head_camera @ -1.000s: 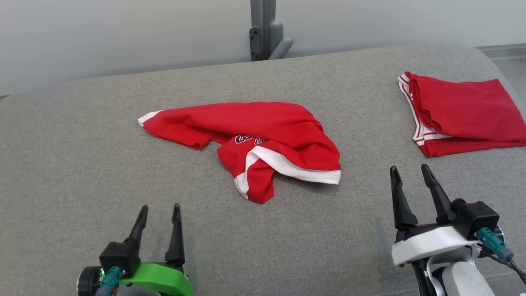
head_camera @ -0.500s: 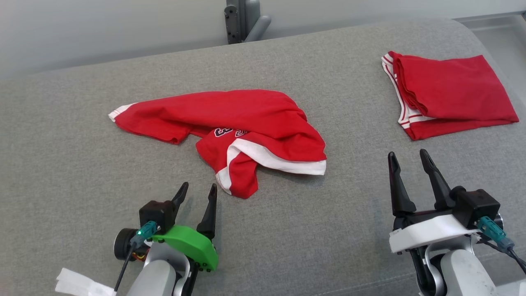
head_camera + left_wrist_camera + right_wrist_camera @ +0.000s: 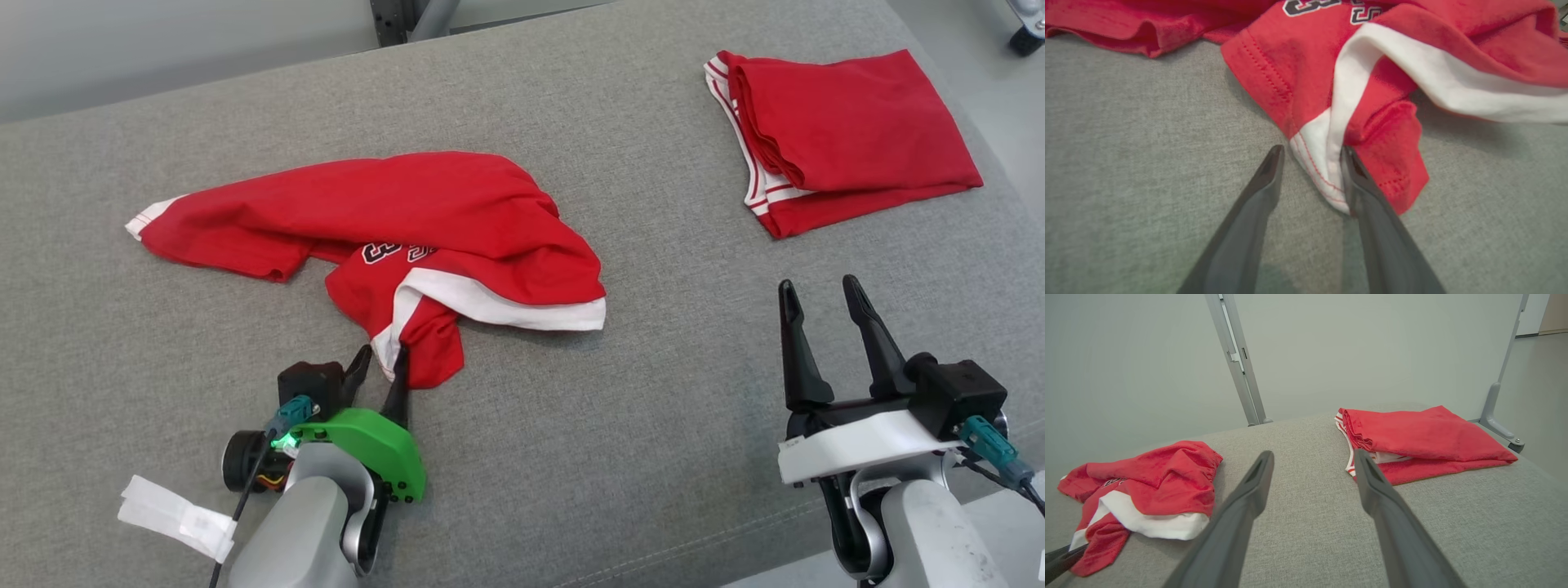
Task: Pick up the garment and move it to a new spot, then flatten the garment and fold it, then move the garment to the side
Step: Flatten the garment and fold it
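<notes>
On coarse grey upholstery (image 3: 571,457) by a pale wall (image 3: 1147,367), the left gripper (image 3: 382,353), fingers parted, straddles the rumpled red garment (image 3: 424,204), while the right gripper (image 3: 818,284) gapes wide.

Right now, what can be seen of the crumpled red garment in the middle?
The crumpled garment is a pair of red shorts with white trim bands and dark outlined numerals half hidden in folds. It lies bunched on the gray fabric surface, one leg stretched leftward. The left gripper straddles its nearest white-edged corner, one finger touching it, jaws open.
</notes>
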### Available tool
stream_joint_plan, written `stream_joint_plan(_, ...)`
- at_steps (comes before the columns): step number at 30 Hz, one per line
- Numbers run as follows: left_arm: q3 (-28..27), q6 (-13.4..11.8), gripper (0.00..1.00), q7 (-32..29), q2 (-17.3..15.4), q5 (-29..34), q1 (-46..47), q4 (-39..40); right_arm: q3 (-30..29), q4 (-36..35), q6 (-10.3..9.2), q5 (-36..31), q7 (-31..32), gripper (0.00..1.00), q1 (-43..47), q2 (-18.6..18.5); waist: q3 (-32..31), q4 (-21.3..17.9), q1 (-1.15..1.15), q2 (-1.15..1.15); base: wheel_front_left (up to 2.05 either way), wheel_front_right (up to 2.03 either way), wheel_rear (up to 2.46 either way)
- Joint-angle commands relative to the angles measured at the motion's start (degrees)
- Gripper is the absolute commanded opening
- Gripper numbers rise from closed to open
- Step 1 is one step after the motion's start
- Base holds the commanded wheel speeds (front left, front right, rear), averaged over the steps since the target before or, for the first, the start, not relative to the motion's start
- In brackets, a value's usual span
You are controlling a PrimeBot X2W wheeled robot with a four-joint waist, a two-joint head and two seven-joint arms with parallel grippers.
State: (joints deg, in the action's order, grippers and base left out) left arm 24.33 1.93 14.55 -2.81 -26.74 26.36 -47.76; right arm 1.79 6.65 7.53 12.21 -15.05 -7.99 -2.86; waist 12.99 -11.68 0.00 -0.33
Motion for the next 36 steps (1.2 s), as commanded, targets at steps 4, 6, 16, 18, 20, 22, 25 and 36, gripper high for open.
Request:
stream_joint_plan(4, 1.06, 0.31, 0.00, 0.25, -0.15, -1.16, 1.34, -1.35, -0.72, -0.32, -0.09, 0.24, -0.20, 1.00, -0.57, -0.08, 0.39, -0.13, 0.00, 0.33, 0.00, 0.00, 0.00)
stream_joint_plan(6, 1.13, 0.08, 0.00, 0.54, -0.17, -0.94, 1.71, -0.69, -0.95, -0.37, -0.09, 0.33, -0.20, 1.00, -0.39, -0.06, 0.11, 0.40, 0.00, 0.33, 0.00, 0.00, 0.00)
stream_joint_plan(16, -4.54, -2.48, 0.00, 0.60, -3.72, 3.66, -3.51, 13.36, -1.49, 0.70, -0.09, 0.35, -0.20, 1.00, 0.79, -0.08, -2.25, 4.60, 0.00, 0.33, 0.00, 0.00, 0.00)
stream_joint_plan(18, -5.44, -3.11, 0.00, 0.60, -5.31, 4.66, -5.22, 15.63, -1.47, 1.15, -0.09, 0.39, -0.20, 1.00, 0.95, -0.08, -2.60, 5.44, 0.00, 0.33, 0.00, 0.00, 0.00)
stream_joint_plan(20, -6.15, -3.69, 0.00, 0.60, -6.78, 5.18, -6.93, 17.03, -1.15, 1.69, -0.09, 0.39, -0.19, 1.00, 1.04, -0.08, -2.81, 6.12, 0.00, 0.33, 0.00, 0.00, 0.00)
stream_joint_plan(22, -6.53, -4.01, 0.00, 0.61, -7.33, 5.26, -7.70, 17.43, -0.91, 2.04, -0.09, 0.40, -0.20, 1.00, 1.04, -0.07, -2.88, 6.40, 0.00, 0.33, 0.00, 0.00, 0.00)
stream_joint_plan(25, -7.47, -4.67, 0.00, 0.61, -8.91, 5.11, -9.28, 17.48, -0.14, 3.20, -0.09, 0.55, -0.20, 1.00, 0.72, -0.08, -2.87, 6.91, 0.00, 0.33, 0.00, 0.00, 0.00)
stream_joint_plan(36, -10.04, -6.65, 0.00, 0.61, -10.52, 5.67, -9.77, 13.56, 3.17, 7.54, -0.09, -0.21, -0.20, 1.00, -1.45, -0.08, -1.83, 7.25, 0.00, 0.33, 0.00, 0.00, 0.00)
